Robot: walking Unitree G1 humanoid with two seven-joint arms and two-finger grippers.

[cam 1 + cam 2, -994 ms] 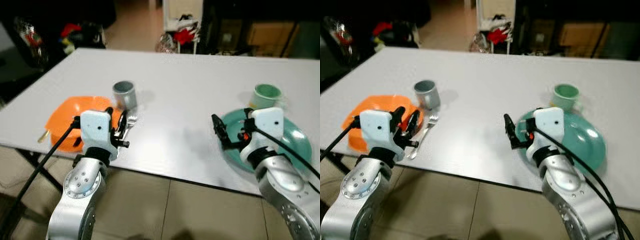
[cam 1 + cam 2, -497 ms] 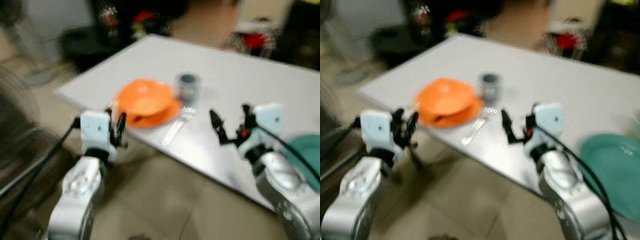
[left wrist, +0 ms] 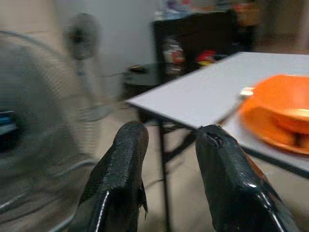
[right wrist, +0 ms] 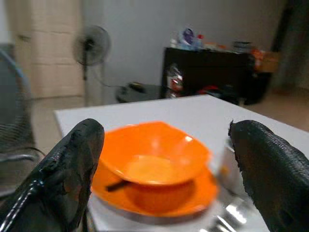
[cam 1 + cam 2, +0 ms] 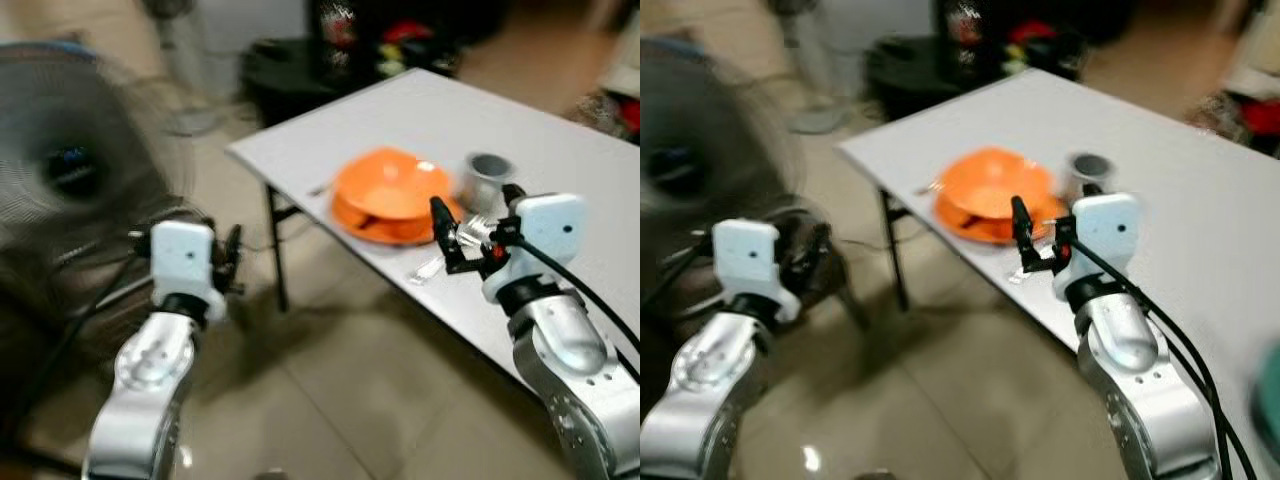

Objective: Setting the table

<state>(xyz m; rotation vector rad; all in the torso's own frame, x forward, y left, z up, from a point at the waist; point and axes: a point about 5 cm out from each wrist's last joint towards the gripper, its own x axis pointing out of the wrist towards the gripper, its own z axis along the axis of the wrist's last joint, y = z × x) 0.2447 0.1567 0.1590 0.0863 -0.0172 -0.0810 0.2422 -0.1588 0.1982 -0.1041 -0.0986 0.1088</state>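
Observation:
An orange bowl (image 5: 392,185) sits on an orange plate (image 5: 375,218) near the corner of the white table (image 5: 560,140). A grey cup (image 5: 486,178) stands just behind the plate, and a silver fork (image 5: 432,266) lies beside it at the table edge. My right gripper (image 5: 455,238) hovers open and empty over the table edge, close to the plate; its wide-spread fingers (image 4: 72,169) frame the bowl (image 4: 154,154). Off the table, above the floor, my left gripper (image 5: 232,262) hangs open and empty, its fingers (image 3: 120,183) pointing toward the table corner.
A large standing fan (image 5: 70,150) is close on my left, with a second fan (image 3: 79,34) by the far wall. Dark furniture with clutter (image 5: 340,50) stands behind the table. Table legs (image 5: 275,250) descend at the corner. Tiled floor (image 5: 330,400) lies below. The eye views are blurred.
The whole view has swung left: the table now lies to my right and the green cup has left the picture, with the teal plate just showing at the right edge of the right eye view. Both arms have shifted a little, the right gripper rising slightly.

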